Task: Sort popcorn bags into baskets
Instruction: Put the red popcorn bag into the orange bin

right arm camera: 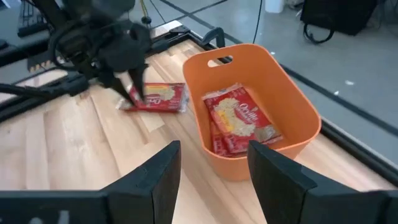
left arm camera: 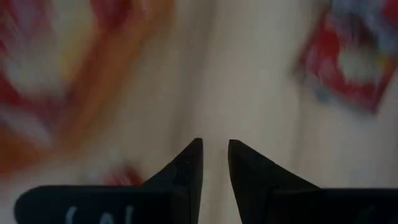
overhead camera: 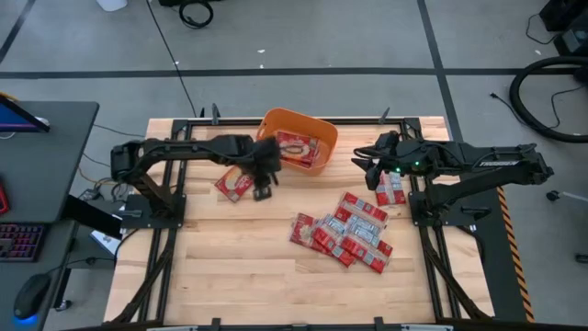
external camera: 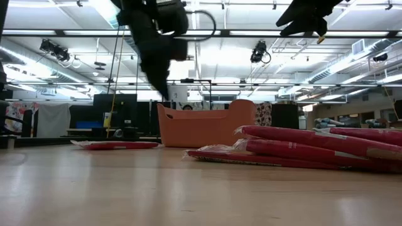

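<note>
With two popcorn bags already in the orange tub, the left pincer, fingers slightly apart and empty, hovers beside a lone bag on the table, apparently mid-fetch, needing to descend and clamp it.

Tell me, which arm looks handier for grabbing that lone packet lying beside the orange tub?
Probably the left. Its gripper hovers empty, jaws slightly apart, right beside that packet. The right gripper hangs open beyond the tub, nearer the pile.
</note>
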